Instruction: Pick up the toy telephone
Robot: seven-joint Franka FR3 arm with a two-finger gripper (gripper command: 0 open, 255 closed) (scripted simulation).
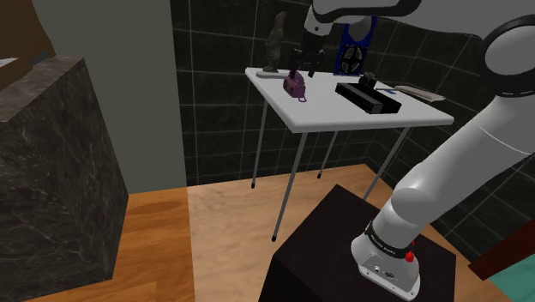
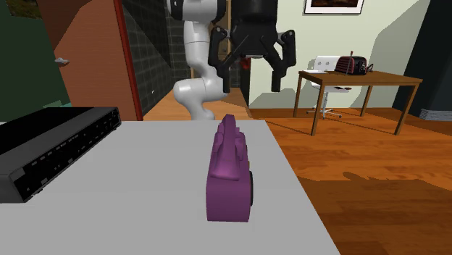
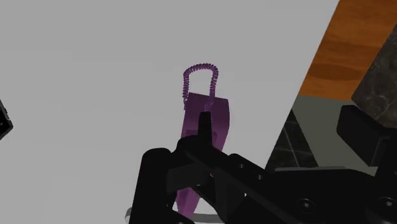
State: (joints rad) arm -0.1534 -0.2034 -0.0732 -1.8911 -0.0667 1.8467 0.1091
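Observation:
The toy telephone (image 1: 296,86) is purple and lies on the white table (image 1: 343,120), near the edge on the shoulder view's left. In the second exterior view the telephone (image 2: 230,170) stretches lengthwise toward the camera. My black gripper (image 2: 248,61) hangs open above its far end, touching nothing. In the shoulder view the gripper (image 1: 302,67) sits just above the phone. In the wrist view the phone (image 3: 213,111) and its coiled cord (image 3: 200,71) lie below one finger (image 3: 203,130).
A flat black device (image 1: 369,96) lies beside the phone on the table, also seen as the black device (image 2: 51,148). A dark statuette (image 1: 274,43), a blue-framed object (image 1: 351,47) and a white flat item (image 1: 420,92) stand further back. A marble block (image 1: 51,172) rises at the left.

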